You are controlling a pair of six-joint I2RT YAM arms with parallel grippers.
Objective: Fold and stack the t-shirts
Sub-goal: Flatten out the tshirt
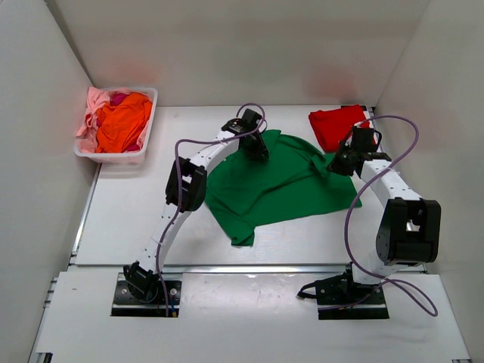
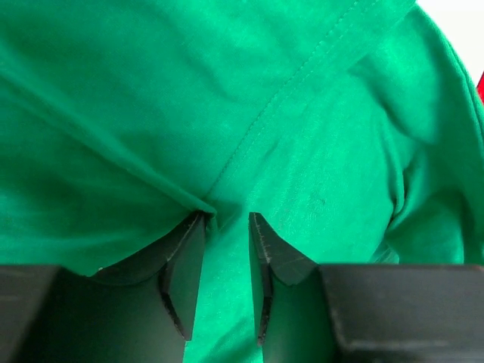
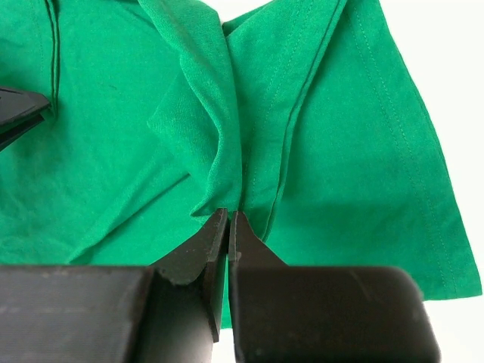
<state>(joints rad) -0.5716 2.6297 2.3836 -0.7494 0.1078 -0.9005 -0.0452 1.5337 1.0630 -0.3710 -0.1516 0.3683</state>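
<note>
A dark green t-shirt [image 1: 280,185] lies spread and rumpled across the middle of the table. My left gripper [image 1: 255,147] is down at the cloth, in from its far edge. In the left wrist view the left gripper [image 2: 227,215] has its jaws apart, a strip of green cloth [image 2: 318,113] lying between them beside a seam. My right gripper [image 1: 333,165] is at the shirt's right side. The right wrist view shows the right gripper [image 3: 228,212] shut on a bunched fold of the green shirt [image 3: 219,144]. A folded red t-shirt [image 1: 333,125] lies at the back right.
A white plastic basket [image 1: 121,157] stands at the back left, holding an orange shirt [image 1: 125,121], a pink one [image 1: 92,106] and a bit of magenta. White walls close in the table on three sides. Purple cables loop off both arms.
</note>
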